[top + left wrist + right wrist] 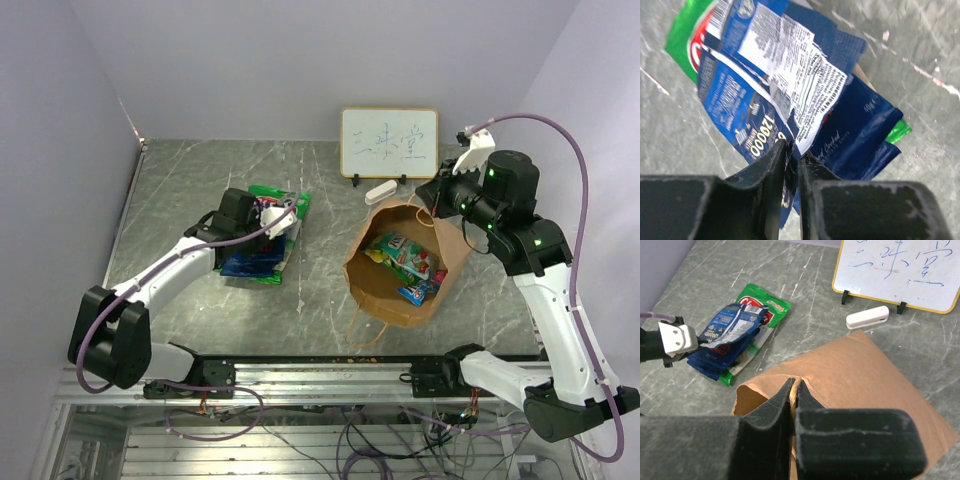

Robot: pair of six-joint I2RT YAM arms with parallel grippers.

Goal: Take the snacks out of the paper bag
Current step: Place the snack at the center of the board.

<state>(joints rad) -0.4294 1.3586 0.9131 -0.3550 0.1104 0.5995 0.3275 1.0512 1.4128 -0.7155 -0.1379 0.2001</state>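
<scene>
The brown paper bag (372, 290) lies open in the middle right of the table, and it also shows in the right wrist view (865, 375). Several colourful snacks (405, 262) lie inside it. My right gripper (795, 384) is shut on the bag's twisted handle at its far rim (437, 200). My left gripper (794, 150) is slightly open around a blue snack packet (760, 70) and holds it over a pile to the left (262, 252). The pile has a dark blue bag (855, 130) on a green bag (682, 35).
A small framed whiteboard (390, 140) stands at the back with a white eraser (380, 190) in front of it. The bag's other handle (365, 330) trails toward the near edge. Walls close in on the left and right.
</scene>
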